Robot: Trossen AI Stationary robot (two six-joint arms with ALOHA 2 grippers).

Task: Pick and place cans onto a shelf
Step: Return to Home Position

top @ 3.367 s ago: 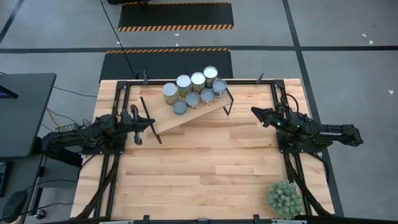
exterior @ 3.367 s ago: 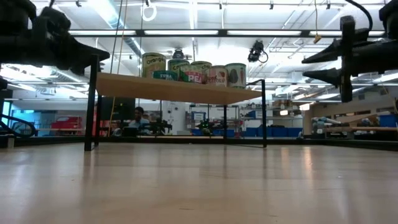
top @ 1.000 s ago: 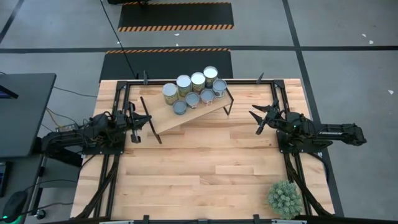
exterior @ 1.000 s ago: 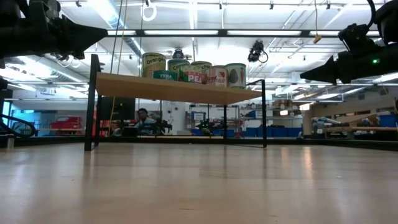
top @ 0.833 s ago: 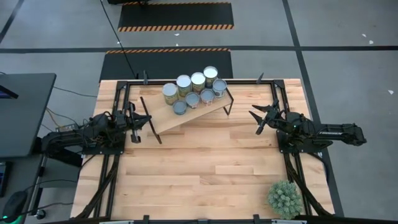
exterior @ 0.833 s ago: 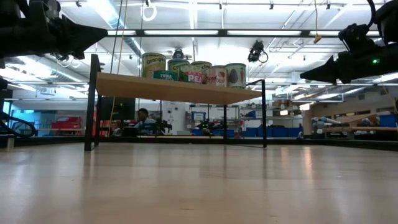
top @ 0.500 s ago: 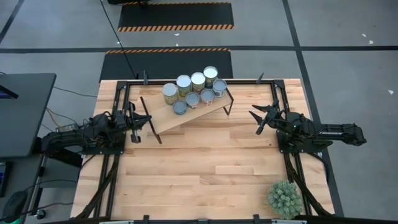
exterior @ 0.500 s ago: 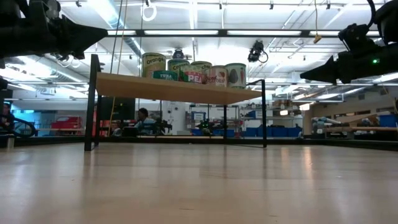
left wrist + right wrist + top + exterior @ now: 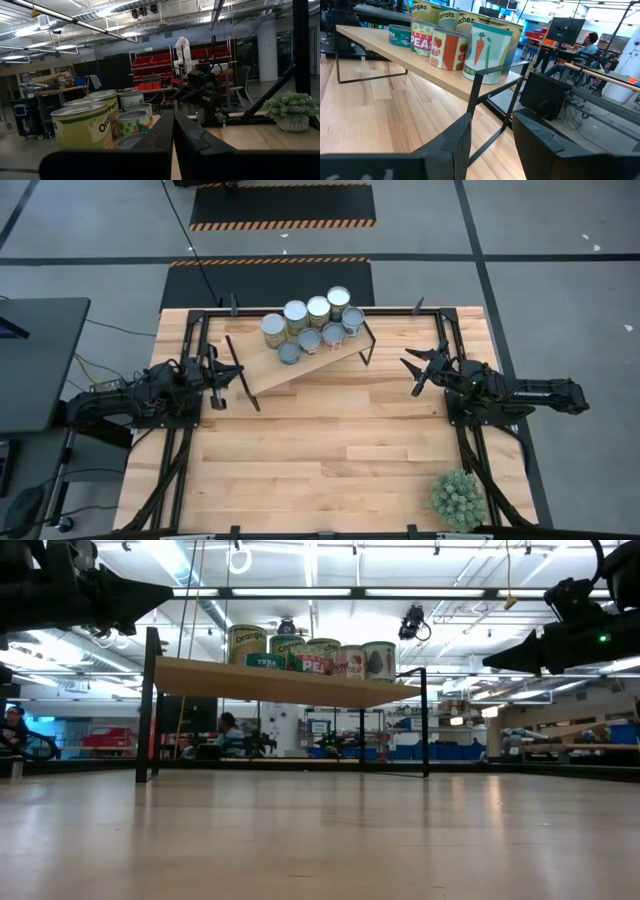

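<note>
Several cans (image 9: 310, 325) stand upright on their bases in two rows on the tilted wooden shelf (image 9: 275, 370), which rests on thin black legs at the table's far middle. They also show in the low view (image 9: 310, 655) and the right wrist view (image 9: 465, 42). My left gripper (image 9: 238, 376) is shut and empty, hovering just off the shelf's left end; its wrist view (image 9: 173, 131) looks along the cans (image 9: 100, 120). My right gripper (image 9: 409, 376) is open and empty, in the air to the right of the shelf, its fingers (image 9: 457, 137) spread apart.
A green spiky potted plant (image 9: 457, 498) stands at the table's near right corner. Black frame rails (image 9: 200, 330) run along the table's left, right and far edges. People sit at desks in the room beyond (image 9: 580, 47).
</note>
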